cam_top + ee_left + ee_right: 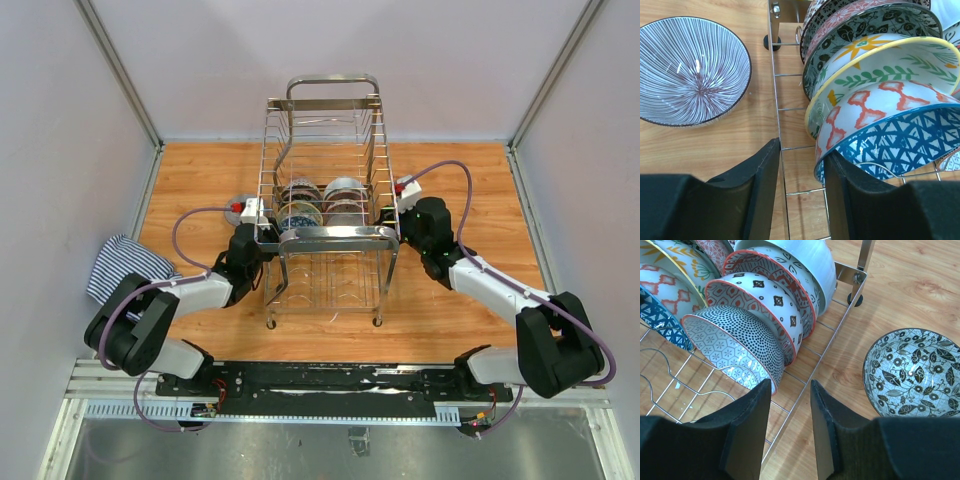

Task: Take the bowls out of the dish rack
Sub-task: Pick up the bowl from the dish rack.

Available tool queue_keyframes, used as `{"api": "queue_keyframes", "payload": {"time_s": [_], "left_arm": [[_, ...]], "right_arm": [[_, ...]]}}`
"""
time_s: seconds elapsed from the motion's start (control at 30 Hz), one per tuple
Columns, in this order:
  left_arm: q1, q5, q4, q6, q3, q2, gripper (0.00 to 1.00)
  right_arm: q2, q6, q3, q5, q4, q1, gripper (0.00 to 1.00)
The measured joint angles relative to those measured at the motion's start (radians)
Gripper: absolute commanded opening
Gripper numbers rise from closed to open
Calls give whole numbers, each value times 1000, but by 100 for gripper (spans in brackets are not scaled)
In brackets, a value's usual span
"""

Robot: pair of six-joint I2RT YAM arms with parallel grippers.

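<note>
left pincer (pixel 801 187) parted, empty | right pincer (pixel 791 422) parted, empty | each straddles dish rack (pixel 335 233) side wire

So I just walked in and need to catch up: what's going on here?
A two-armed robot is unloading bowls from the wire dish rack. The left pincer is open at the rack's edge beside a blue triangle-patterned bowl; the right pincer is open beside a black-dotted bowl. Neither holds anything. A striped bowl and a black floral bowl already sit on the table outside the rack.
</note>
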Motion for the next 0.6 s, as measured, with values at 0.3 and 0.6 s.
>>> {"api": "queue_keyframes", "payload": {"time_s": [0.3, 0.6], "left_arm": [[-4, 0, 9, 22, 0, 7, 18], [-5, 0, 10, 24, 0, 8, 0]], "right_arm": [[1, -5, 1, -2, 0, 1, 38], [2, -26, 1, -20, 0, 31, 38]]}}
